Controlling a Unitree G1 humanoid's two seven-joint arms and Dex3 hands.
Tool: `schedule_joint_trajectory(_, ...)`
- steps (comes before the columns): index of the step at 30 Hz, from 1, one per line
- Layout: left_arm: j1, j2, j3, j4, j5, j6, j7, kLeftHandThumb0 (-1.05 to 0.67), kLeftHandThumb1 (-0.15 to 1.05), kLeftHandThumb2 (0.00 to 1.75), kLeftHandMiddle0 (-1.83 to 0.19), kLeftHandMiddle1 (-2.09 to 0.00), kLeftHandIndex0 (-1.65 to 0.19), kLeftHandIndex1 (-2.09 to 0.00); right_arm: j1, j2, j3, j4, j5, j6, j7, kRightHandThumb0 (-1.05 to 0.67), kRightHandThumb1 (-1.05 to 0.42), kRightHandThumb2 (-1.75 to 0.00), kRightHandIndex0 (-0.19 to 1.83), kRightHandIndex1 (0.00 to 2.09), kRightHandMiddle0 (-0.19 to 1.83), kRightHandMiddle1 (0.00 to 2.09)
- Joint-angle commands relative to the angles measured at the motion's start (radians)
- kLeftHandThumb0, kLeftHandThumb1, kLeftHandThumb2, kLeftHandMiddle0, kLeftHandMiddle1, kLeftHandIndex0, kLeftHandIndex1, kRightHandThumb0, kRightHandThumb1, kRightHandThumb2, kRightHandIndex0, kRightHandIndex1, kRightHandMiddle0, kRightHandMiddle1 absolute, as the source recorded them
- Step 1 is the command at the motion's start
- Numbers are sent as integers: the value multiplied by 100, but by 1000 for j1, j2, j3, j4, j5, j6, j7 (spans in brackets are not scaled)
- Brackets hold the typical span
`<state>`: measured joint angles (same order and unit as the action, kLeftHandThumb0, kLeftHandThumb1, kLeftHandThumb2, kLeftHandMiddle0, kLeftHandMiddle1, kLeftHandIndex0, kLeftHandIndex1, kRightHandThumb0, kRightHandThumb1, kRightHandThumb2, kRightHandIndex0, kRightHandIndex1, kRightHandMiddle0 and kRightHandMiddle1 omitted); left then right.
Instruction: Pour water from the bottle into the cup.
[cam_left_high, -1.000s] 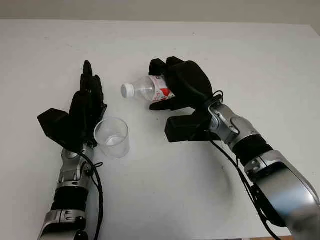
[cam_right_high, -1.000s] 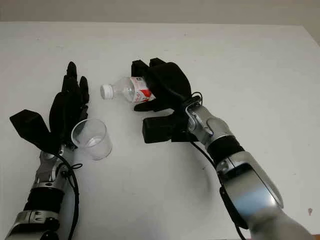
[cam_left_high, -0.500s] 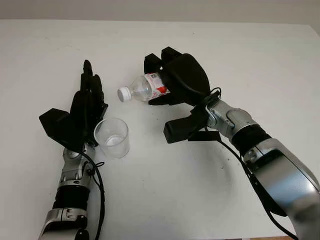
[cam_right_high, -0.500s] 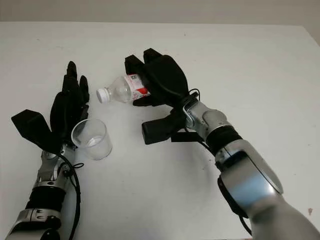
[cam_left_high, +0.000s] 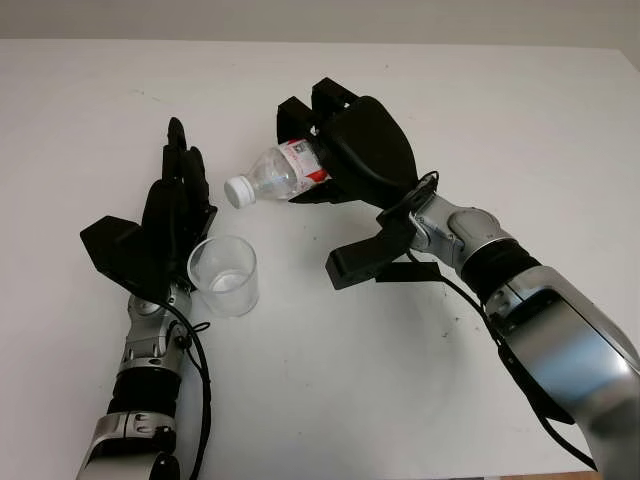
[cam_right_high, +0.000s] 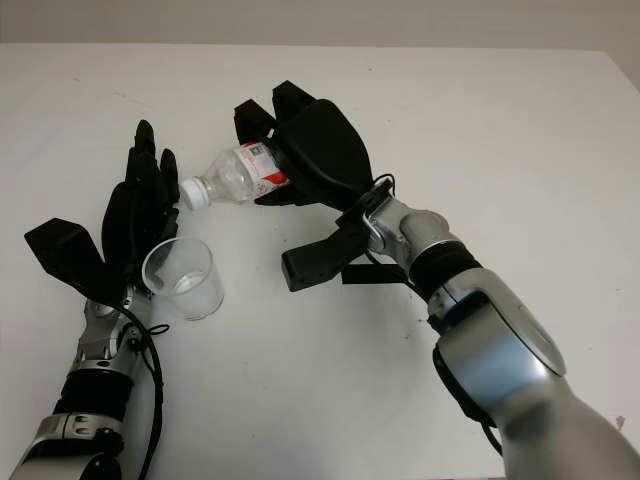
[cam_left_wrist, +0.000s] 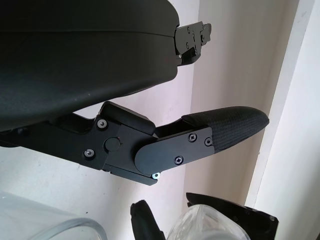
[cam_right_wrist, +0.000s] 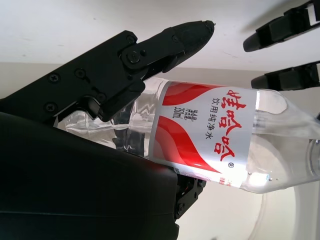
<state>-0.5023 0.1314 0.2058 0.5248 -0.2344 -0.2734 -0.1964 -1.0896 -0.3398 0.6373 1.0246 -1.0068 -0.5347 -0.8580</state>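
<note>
**Tilting the bottle toward the cup**

Holding the bottle (cam_left_high: 282, 170) in your right hand (cam_left_high: 345, 150), you have it lifted off the table (cam_left_high: 520, 120) and leaning cap-down toward the left. Its fingers (cam_right_wrist: 150, 55) wrap the clear body around the red-and-white label, and the shell of the hand covers the bottle's base end. The white cap (cam_left_high: 238, 191) is on the neck. It hangs above and a little beyond the cup (cam_left_high: 223, 275), not over its mouth.

Your cup stands upright on the white table, clear plastic, with what looks like a little water at the bottom. Your left hand (cam_left_high: 165, 225) sits just beside it on its left side, open, holding nothing; whether it touches the cup wall you cannot tell from the head views. Its fingertips (cam_left_high: 176, 135) point away from you, up past the cup's rim, and come close to the bottle's cap, so they are the nearest thing in the bottle's way.

Behind the right hand, the forearm (cam_left_high: 480, 255) runs back to the lower right, with a black cable (cam_left_high: 470, 320) looping along it above the tabletop.
</note>
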Motion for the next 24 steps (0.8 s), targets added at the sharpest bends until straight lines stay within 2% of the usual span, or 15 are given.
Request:
schedule_joint_trajectory(1,-2,-8,1,11,-1,-7,-4,-84,105,71,19,0,19,0,-34,-10,15,-17,-19,-4,-32,-48,-105,-24,127,209,73,209)
schedule_joint_trajectory(6,-4,-10,0,10,1,-4,0,-84,105,71,19,0,19,0,-49,-17,47,-33,-67,-2,-91,-50,-105,-25,131,209,91,209)
schedule_joint_trajectory(11,-7,-12,0,10,-3,2,-2,-84,105,70,19,0,19,0,-60,-17,78,-32,-118,9,-189,-53,-105,-26,131,209,96,209)
schedule_joint_trajectory(16,-9,-16,0,18,-3,-9,-6,-84,105,70,19,0,19,0,-75,-21,120,-43,-191,48,-303,-52,-105,-42,130,209,88,209)
schedule_joint_trajectory(20,-8,-22,-2,16,2,-13,5,-84,105,70,19,0,19,0,-100,-35,176,-48,-272,95,-371,-53,-105,-36,127,209,76,209)
schedule_joint_trajectory(24,-4,-28,-2,15,3,-16,7,-84,105,72,19,-1,19,0,-108,-48,206,-66,-310,118,-402,-53,-105,-39,121,209,68,209)
